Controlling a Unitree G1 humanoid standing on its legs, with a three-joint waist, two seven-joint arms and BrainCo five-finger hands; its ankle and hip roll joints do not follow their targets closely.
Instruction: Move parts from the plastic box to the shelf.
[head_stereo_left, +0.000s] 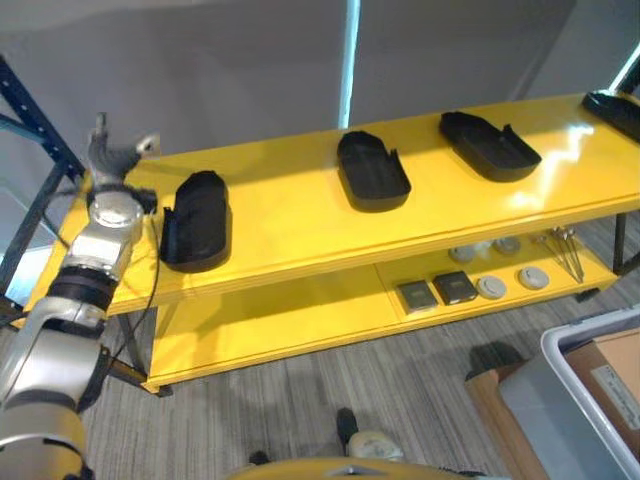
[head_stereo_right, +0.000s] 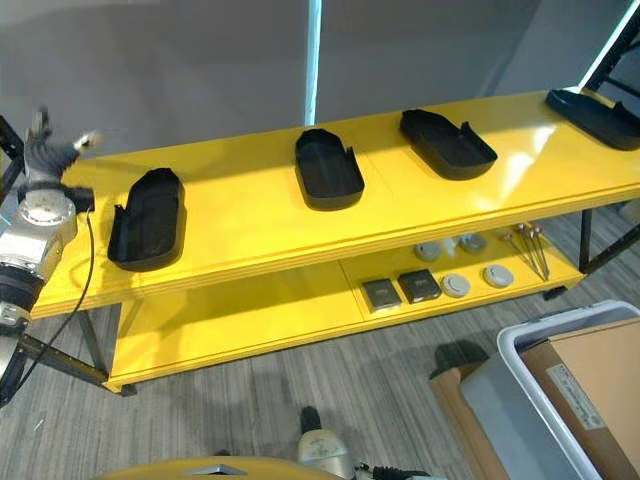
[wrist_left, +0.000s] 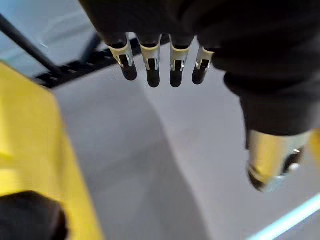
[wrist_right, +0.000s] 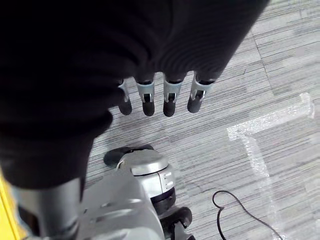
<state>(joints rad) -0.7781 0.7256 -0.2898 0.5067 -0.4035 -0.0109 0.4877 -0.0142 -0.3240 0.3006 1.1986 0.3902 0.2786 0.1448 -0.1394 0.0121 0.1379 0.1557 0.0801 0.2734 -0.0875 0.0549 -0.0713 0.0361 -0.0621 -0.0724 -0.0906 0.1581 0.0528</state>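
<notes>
Several black moulded parts lie on the top board of the yellow shelf (head_stereo_left: 300, 235): one at the left end (head_stereo_left: 195, 220), one in the middle (head_stereo_left: 372, 170), one further right (head_stereo_left: 488, 145) and one at the far right edge (head_stereo_left: 615, 110). My left hand (head_stereo_left: 112, 155) is raised past the shelf's left end, just left of the leftmost part and apart from it. Its fingers (wrist_left: 152, 70) are straight and hold nothing. My right hand (wrist_right: 170, 97) hangs over the grey floor with relaxed, empty fingers. The pale plastic box (head_stereo_right: 520, 345) stands on the floor at the lower right.
The lower board carries two dark square boxes (head_stereo_left: 435, 292), round discs (head_stereo_left: 512, 282) and thin metal tools (head_stereo_left: 565, 250). A brown cardboard piece (head_stereo_right: 590, 385) lies in the plastic box. A blue rack post (head_stereo_left: 35, 120) stands left of the shelf. A grey wall is behind.
</notes>
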